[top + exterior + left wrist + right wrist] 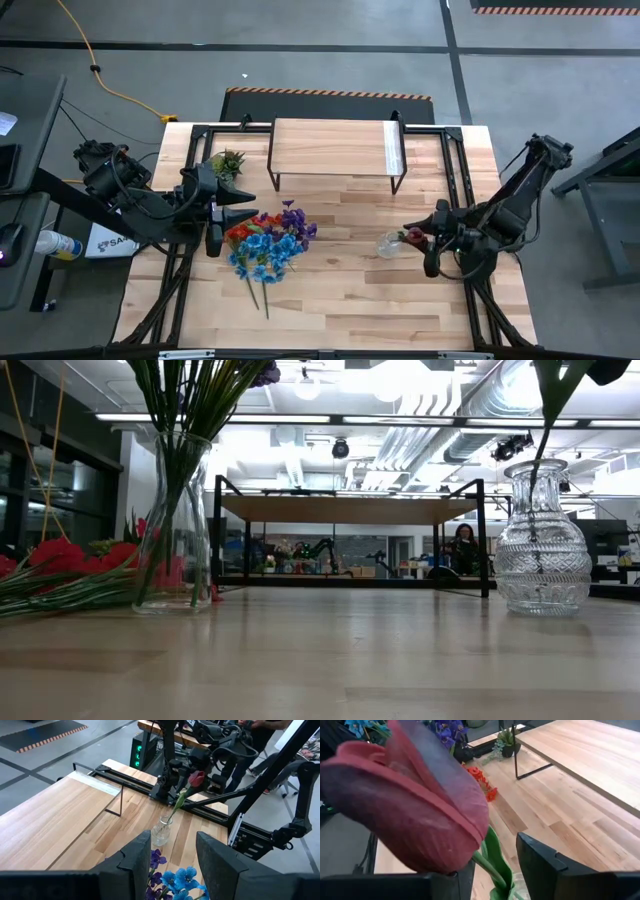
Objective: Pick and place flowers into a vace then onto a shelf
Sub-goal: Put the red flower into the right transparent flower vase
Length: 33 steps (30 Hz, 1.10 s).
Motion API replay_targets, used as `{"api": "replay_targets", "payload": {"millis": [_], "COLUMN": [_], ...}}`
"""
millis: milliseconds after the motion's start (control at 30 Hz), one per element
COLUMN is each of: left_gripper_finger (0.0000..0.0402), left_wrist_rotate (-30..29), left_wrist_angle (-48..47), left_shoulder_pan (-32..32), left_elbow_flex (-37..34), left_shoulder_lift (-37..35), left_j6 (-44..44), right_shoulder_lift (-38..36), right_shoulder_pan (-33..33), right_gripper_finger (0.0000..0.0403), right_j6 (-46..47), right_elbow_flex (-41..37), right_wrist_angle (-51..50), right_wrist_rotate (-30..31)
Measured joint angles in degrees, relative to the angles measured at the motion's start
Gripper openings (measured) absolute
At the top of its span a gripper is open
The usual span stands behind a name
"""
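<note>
A red rose [414,236] stands with its stem in a cut-glass vase [390,244], which rests on its base on the table [540,540]. My right gripper [420,240] is open at the bloom [415,805], with the stem [492,867] between its fingers. The other flowers [268,245], blue, purple and red, are bunched left of centre. In the low view several green stems stand in a clear vase [170,530] and red blooms [60,555] lie beside it. My left gripper [172,865] hovers open high above the blue blooms [182,880]. My right gripper stands open around the rose's stem [492,867] just under the bloom, coming level from the table's right. The bloom hides one finger, and I cannot tell whether either finger touches the stem. The rose stays tilted in the glass vase.
The shelf [335,148], a light-wood board on thin black legs, stands at the far middle of the table. A small spiky green plant [228,162] sits by its left end. Bare tabletop [400,310] lies between the two vases and along the near edge.
</note>
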Motion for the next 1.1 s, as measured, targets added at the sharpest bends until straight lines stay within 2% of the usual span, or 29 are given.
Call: {"api": "replay_targets", "payload": {"millis": [567,1100], "left_gripper_finger": [0.0191,0.0191], "left_wrist_rotate": [0.0,0.0], "left_wrist_angle": [0.0,-0.13], "left_shoulder_pan": [0.0,0.0], "left_elbow_flex": [0.01,0.0], "left_shoulder_lift": [0.0,0.0], "left_j6": [0.0,0.0], "right_shoulder_lift": [-0.54,-7.14], "right_shoulder_pan": [0.0,-0.02], "right_gripper_finger": [0.0167,0.0177], "right_j6": [3.3,6.09], "right_elbow_flex": [0.0,0.04], "right_wrist_angle": [-5.01,-7.49], "right_wrist_rotate": [-8.96,-18.81]}}
